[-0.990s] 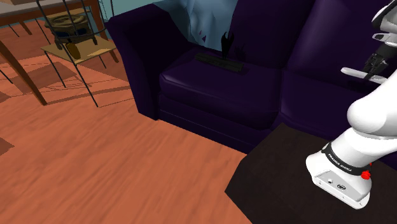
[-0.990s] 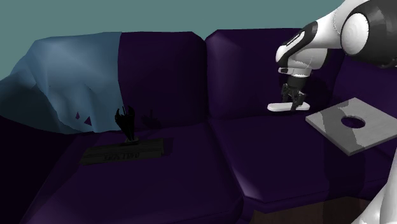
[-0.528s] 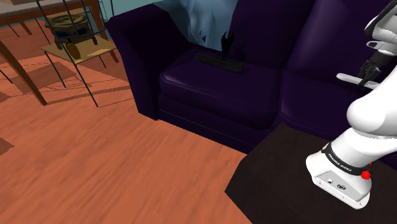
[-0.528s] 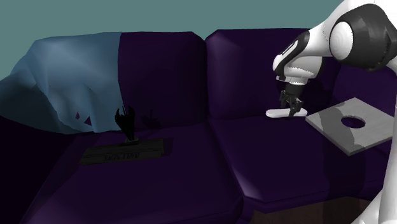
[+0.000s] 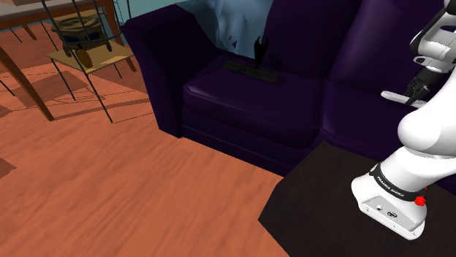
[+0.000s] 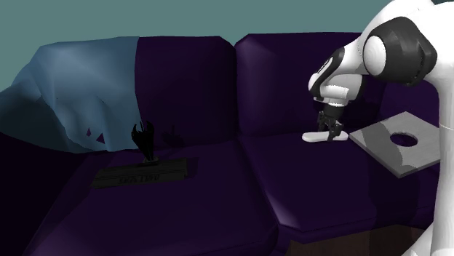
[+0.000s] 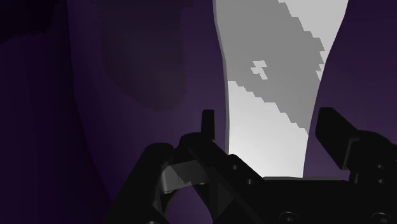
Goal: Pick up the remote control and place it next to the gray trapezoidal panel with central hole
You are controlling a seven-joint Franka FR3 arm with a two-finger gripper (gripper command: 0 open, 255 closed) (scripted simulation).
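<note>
The remote control (image 6: 320, 136) is a white flat bar, level and just above or on the dark purple sofa seat (image 6: 291, 182). My black gripper (image 6: 332, 131) is open around it from above. The grey panel with a round hole (image 6: 378, 149) lies right beside it, toward the second exterior view's right. In the wrist view the remote (image 7: 273, 89) runs between my fingers (image 7: 207, 127), over the purple cushion. From the shoulder camera, the remote (image 5: 393, 96) sticks out from the gripper (image 5: 416, 87) near the right edge.
A light blue blanket (image 6: 80, 94) drapes over the sofa back. A black figurine (image 6: 143, 138) stands on a flat plaque (image 6: 145, 173) on the other seat. A wire side table (image 5: 80, 44) stands on the wooden floor (image 5: 109, 182). My dark stand (image 5: 321, 212) is at the shoulder view's lower right.
The gripper has gone down with the remote, from mid-air to the level of the seat beside the panel. The arm has folded lower over it.
</note>
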